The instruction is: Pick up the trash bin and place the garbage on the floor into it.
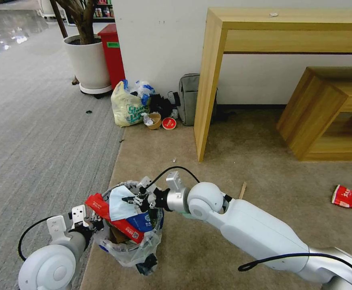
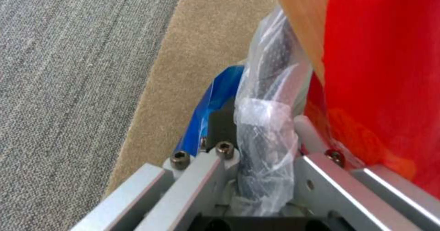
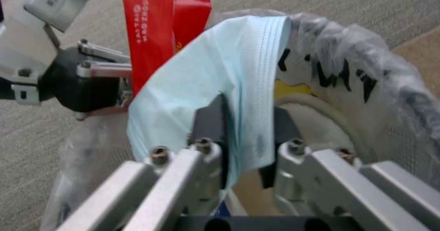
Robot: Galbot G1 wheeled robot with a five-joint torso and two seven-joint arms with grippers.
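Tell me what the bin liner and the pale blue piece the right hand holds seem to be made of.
The liner on the trash bin looks like thin, glossy clear plastic film: it crinkles, shines and shows the dark bin wall through it. The pale blue piece in the right hand looks like soft matte nonwoven fabric, with a stitched pleated edge, probably a face mask. The left hand grips the bin's rim.

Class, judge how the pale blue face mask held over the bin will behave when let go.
Probably floppy: the face mask drapes from the right gripper. Likely light, so it may catch on the trash bin rim or red wrappers.
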